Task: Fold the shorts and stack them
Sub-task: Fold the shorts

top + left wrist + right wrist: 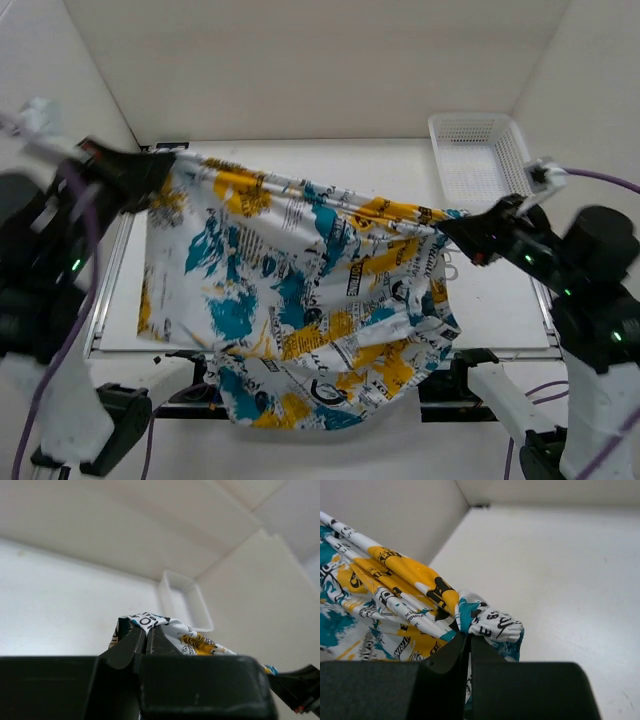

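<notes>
Over a white table (350, 170), the shorts (310, 290) hang spread in the air, strung by their top edge between two arms. The cloth is pulled into taut folds from the left corner to the right and sags loose below. Seen from above, its lower hem falls across the table's near edge, between the arm bases. A basket (480, 165) sits at the far right corner of the table, apart from the cloth. The left gripper (165, 165) is clamped on the shorts' upper left corner; its wrist camera shows the dark fingers (131, 647) pressed together on a bunched fold. The right gripper (450, 230) pinches the upper right corner, and a knot of teal, black and white cloth bulges just beyond its closed fingers (445, 655).
</notes>
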`<state>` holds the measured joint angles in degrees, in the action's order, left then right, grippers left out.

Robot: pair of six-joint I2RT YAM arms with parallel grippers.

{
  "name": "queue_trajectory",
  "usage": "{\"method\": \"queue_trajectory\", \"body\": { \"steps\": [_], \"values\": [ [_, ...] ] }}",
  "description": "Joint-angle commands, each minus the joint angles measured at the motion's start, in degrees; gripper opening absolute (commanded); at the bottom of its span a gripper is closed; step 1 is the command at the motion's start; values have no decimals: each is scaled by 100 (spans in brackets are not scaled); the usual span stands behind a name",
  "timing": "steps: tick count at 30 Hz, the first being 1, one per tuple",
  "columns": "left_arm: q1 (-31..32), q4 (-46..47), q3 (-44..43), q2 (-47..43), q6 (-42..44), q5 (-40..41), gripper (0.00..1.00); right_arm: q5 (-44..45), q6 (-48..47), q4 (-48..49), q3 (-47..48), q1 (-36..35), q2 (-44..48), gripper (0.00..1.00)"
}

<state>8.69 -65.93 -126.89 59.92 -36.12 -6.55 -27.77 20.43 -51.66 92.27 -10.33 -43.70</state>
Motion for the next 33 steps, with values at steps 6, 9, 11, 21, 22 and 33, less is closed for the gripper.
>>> {"method": "queue_trajectory", "body": {
  "steps": [6,9,11,21,22,33],
  "values": [
    [-490,1047,1000,2469,325,708,10,1660,-66,1499,-2247,48,-1499,0],
    [-736,960,605,3629,325,498,10,1898,14,2211,-2468,48,-2596,0],
    [-798,793,124,4444,377,444,10,1986,84,2493,-2381,48,-3537,0],
    [-1027,477,-1242,5698,614,234,10,1705,287,2556,-482,48,-5710,0],
    [-1027,476,-1094,5610,615,172,10,1705,287,2503,-482,48,-5711,0],
    [-597,677,3834,1842,624,-495,10,1766,287,2336,-2220,48,-4289,0]
  ]
}}
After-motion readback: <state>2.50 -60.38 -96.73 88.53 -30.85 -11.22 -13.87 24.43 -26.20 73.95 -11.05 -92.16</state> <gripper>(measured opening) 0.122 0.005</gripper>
